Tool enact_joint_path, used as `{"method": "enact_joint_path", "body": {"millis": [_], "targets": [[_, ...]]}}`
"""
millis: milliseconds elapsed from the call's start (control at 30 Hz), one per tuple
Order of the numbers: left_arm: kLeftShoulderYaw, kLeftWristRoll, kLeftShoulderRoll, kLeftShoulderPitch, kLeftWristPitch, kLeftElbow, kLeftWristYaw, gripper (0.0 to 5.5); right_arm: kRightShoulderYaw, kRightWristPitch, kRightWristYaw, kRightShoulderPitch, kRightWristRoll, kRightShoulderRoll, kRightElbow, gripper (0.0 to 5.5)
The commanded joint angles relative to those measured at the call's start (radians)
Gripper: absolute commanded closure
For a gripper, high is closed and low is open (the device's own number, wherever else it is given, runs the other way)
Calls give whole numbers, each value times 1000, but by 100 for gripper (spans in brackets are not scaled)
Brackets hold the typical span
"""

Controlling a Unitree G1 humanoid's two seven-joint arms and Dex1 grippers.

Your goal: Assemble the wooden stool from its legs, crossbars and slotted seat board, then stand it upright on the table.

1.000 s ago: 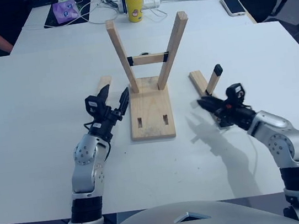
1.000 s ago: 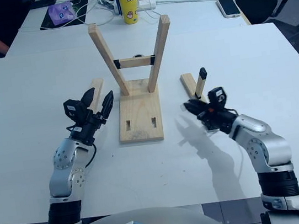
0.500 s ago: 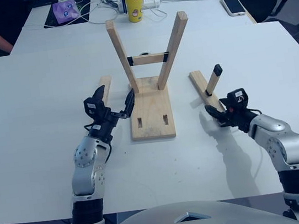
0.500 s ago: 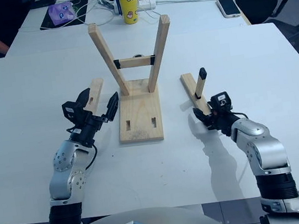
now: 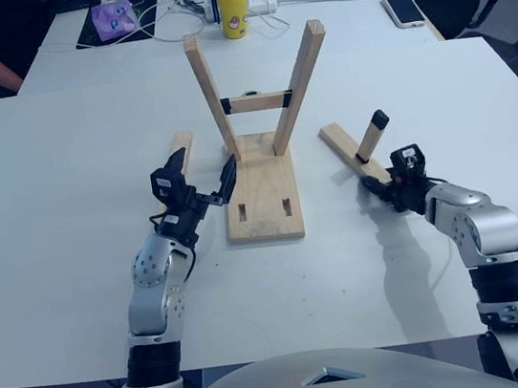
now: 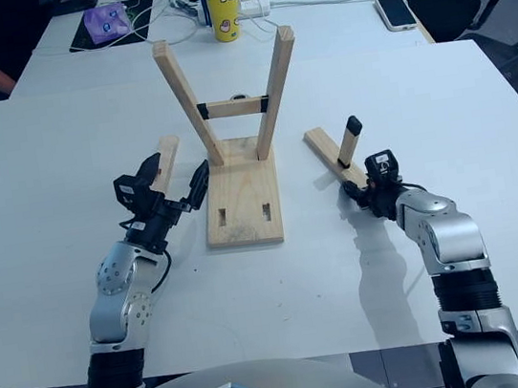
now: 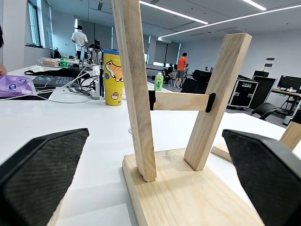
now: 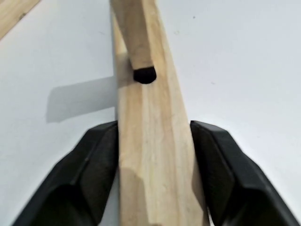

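The right gripper (image 5: 379, 186) is clamped on the near end of the loose leg (image 5: 339, 142) lying right of the board (image 5: 260, 189), which looks like light, stiff, smooth wood best held across its flat sides, while the left gripper (image 5: 206, 159) gapes beside the board's left edge

1 seat board (image 5: 261, 192), 4 legs (image 5: 210, 95) — 2 upright, 2 loose — 2 crossbars (image 5: 256, 103), 1 yellow cup (image 5: 233, 9).
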Motion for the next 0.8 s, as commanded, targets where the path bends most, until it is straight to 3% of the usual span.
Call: {"method": "enact_joint_path", "body": {"millis": [33,233,367,533,800], "targets": [[-2,16,9,-23,-3,16,-6,21,35,27,20,26,-17,5,29,343],[-6,51,28,-36,0,42,-6,21,0,-70,9,5,-33,6,48,343],[3,53,33,-52,0,57,-8,21,-130,-239,-33,-44,31,84,27,343],[9,36,37,-62,14,62,-22,21,-230,-312,56,-83,292,222,-125,343],[24,-10,69,-69,63,51,-76,21,-344,-132,240,-85,751,201,-163,343]]}}
